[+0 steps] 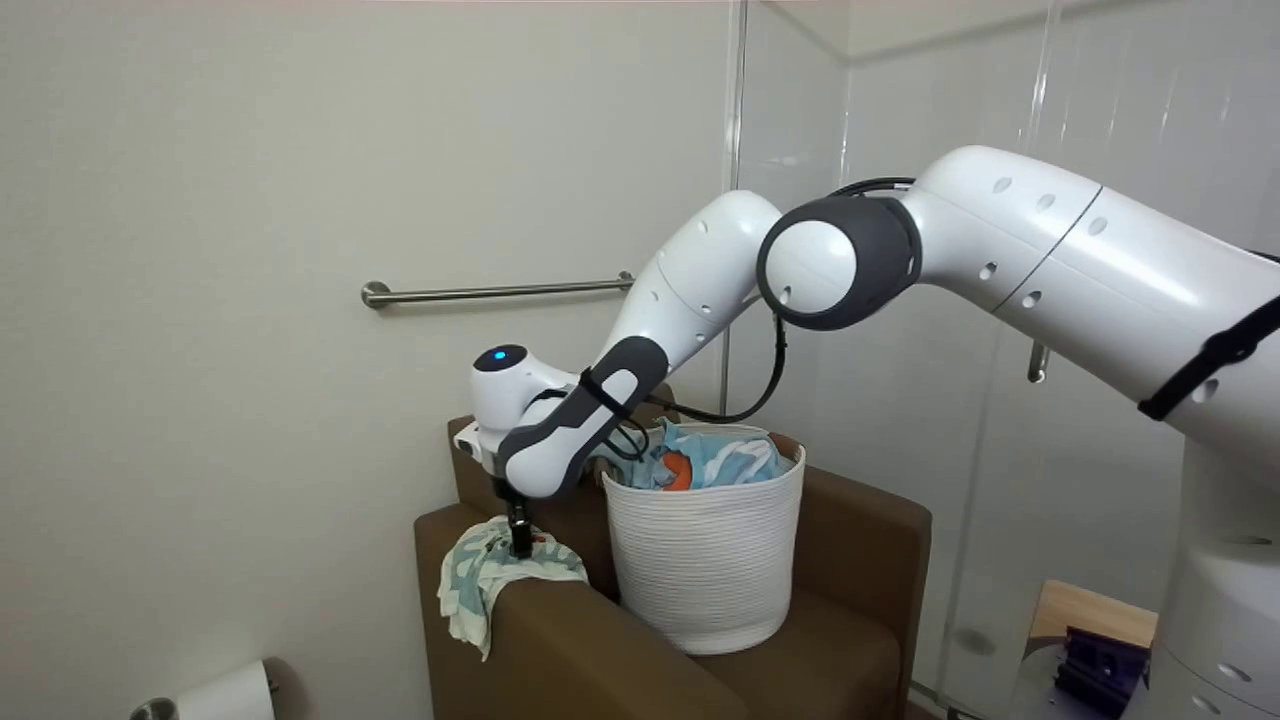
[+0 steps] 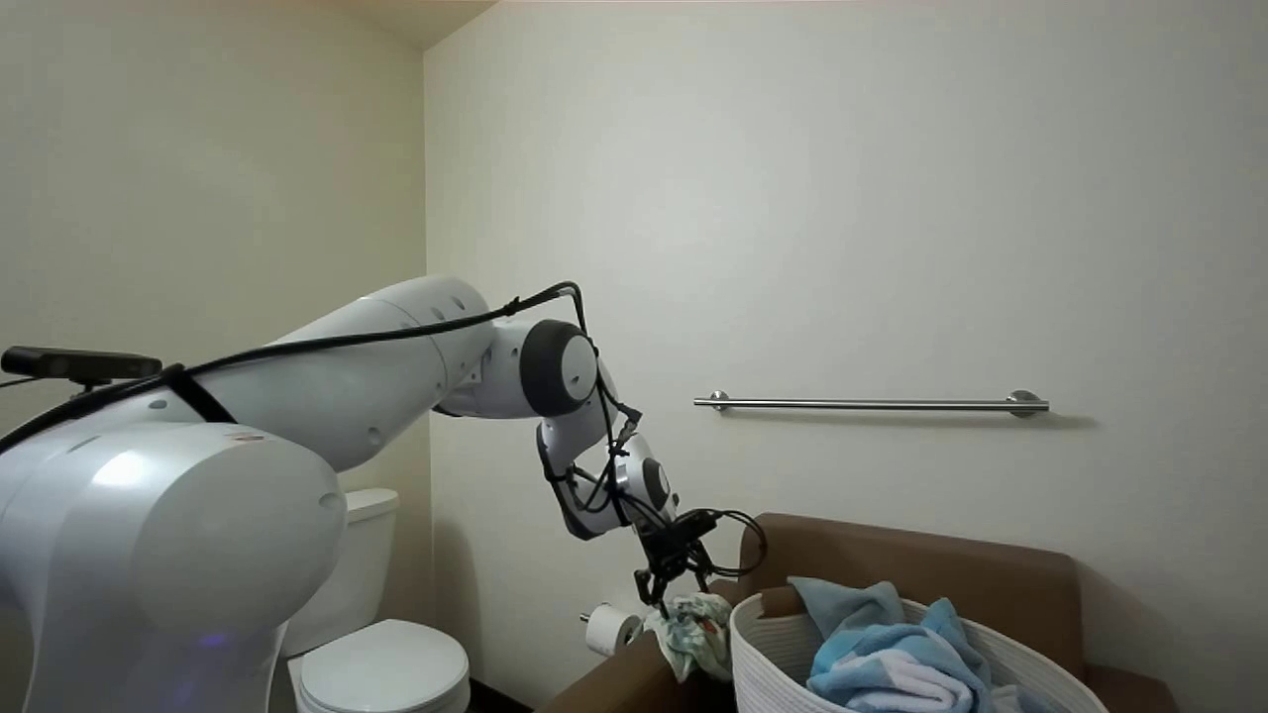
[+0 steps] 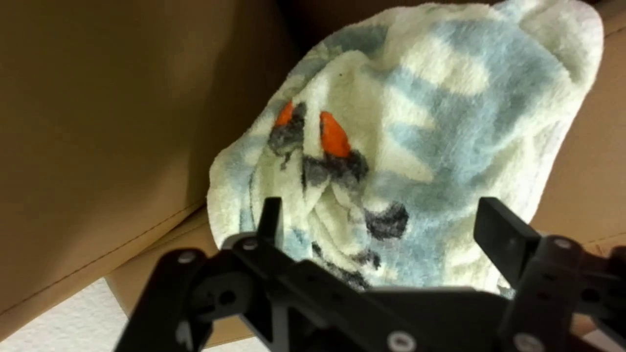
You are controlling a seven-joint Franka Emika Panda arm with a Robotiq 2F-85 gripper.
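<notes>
A pale wall (image 1: pixel 200 250) stands behind the brown chair (image 1: pixel 600 650), and a shiny metal bar (image 2: pixel 872 404) is fixed to it, higher than the chair's back. The white robot arm (image 1: pixel 1090 260) reaches over to one armrest of the chair. A soft cloth (image 3: pixel 455 122) lies on that armrest, and part of it flops down past the chair's outer edge. In an exterior view, a gap shows between the cloth and the basket (image 1: pixel 705 570) on the chair's seat. The claw (image 3: pixel 379 215) is spread wide above the cloth, which shows between its fingers (image 3: pixel 506 239). I can't tell if the tips touch it. The cloth is fuzzy and bunched up, cream with big grey-blue shapes, bright orange spots and dark grey smudges. The basket is tall, round and white, with ribbed sides. Blue and white cloths (image 2: pixel 897 668) are piled in it, and an orange bit (image 1: pixel 677 470) peeks out. Near the chair's armrest is a paper roll (image 2: pixel 609 630).
</notes>
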